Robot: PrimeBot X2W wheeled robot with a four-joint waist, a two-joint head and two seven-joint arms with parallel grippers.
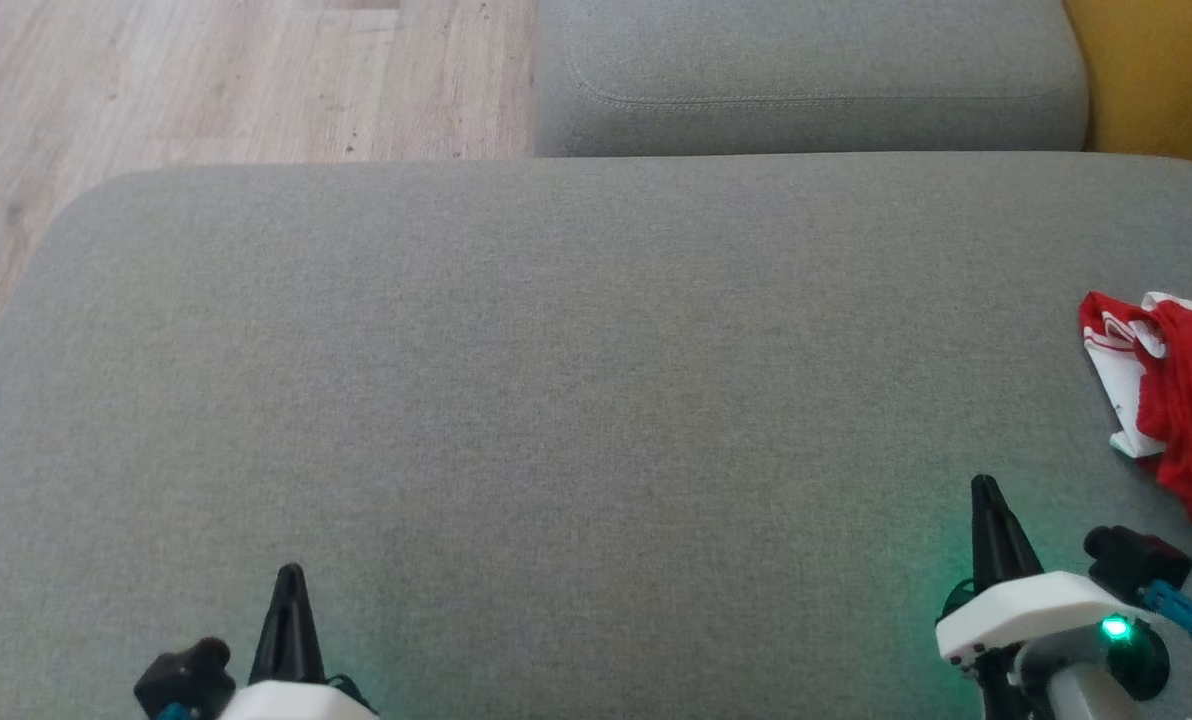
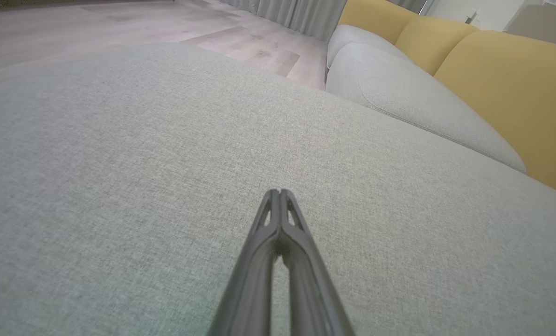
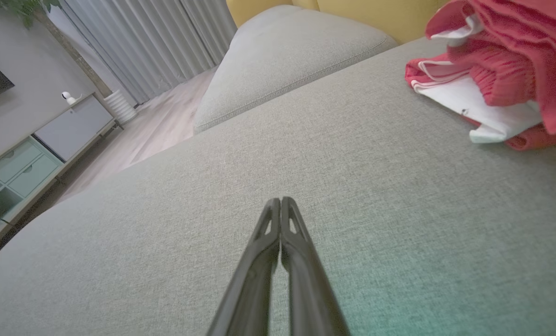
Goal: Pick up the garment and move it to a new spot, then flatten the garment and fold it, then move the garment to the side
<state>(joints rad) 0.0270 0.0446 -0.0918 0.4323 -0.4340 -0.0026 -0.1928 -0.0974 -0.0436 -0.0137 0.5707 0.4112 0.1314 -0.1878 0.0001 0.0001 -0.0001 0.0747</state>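
The work surface is a wide, flat grey cushion of woven fabric with rounded corners. Beyond the fingertips of both grippers a second grey seat cushion with a stitched seam lies against its far edge, and to the right of that one there is a mustard-yellow upholstered backrest. A pale wooden plank floor shows ahead and to the left of the left gripper. In the right wrist view, long grey pleated curtains hang at the far end of the room, and a low cabinet with pale green drawers stands at a wall on the left.

The two dark fingers of the left gripper are pressed together and nothing is between them. The right gripper is closed in the same way, tip against tip, and is empty too. A small green lamp shines on its wrist and throws a green tint on the fabric beside it. The fingertips do not touch the cushion.

The crumpled red and white garment lies on the big cushion, ahead of the right gripper and to its right — near, but clearly apart from the fingers. It is bunched up, with a white panel under red folds, and the picture's edge cuts off part of it. From the left gripper it is well apart, far to the right, with the right gripper in between.
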